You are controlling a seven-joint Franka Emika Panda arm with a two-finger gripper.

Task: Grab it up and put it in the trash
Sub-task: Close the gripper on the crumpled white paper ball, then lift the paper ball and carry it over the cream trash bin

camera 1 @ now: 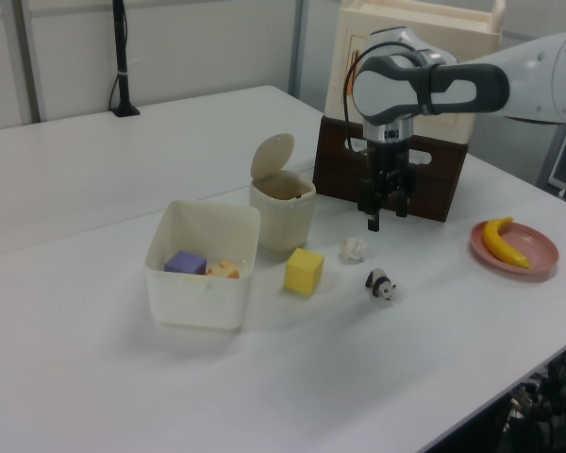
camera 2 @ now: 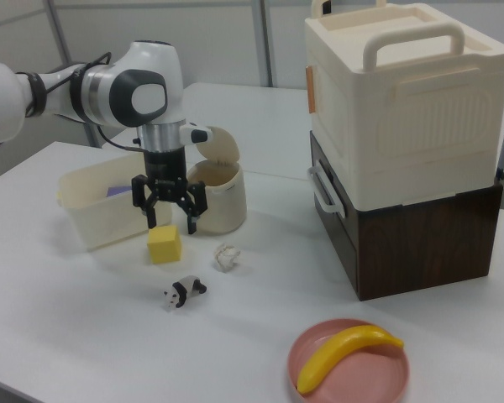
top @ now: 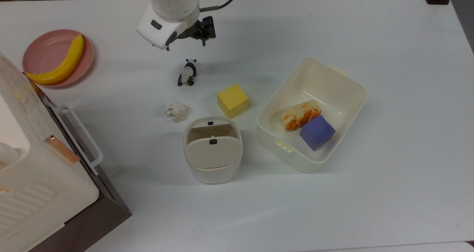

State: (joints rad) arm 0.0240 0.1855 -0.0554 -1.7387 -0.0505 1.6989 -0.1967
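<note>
Paper ball (top: 176,111): lies on the worktop (top: 370,192), just beside the trash bin (top: 213,150).
Handling: probably light and soft; pinch it across the middle.
Gripper (camera 2: 170,207): jaws apart, empty, above the panda figurine (top: 187,72), apart from the ball.

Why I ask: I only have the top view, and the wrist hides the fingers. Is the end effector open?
Observer: Yes. In the right view the end effector is open, with its fingers spread apart.
Operator: Is it down at the paper yet?
Observer: No. In the left view it hangs in the air, higher than the paper, and does not touch it.
Operator: And the bin?
Observer: The left view shows the lid of the bin tipped up, so the mouth is open.
</note>
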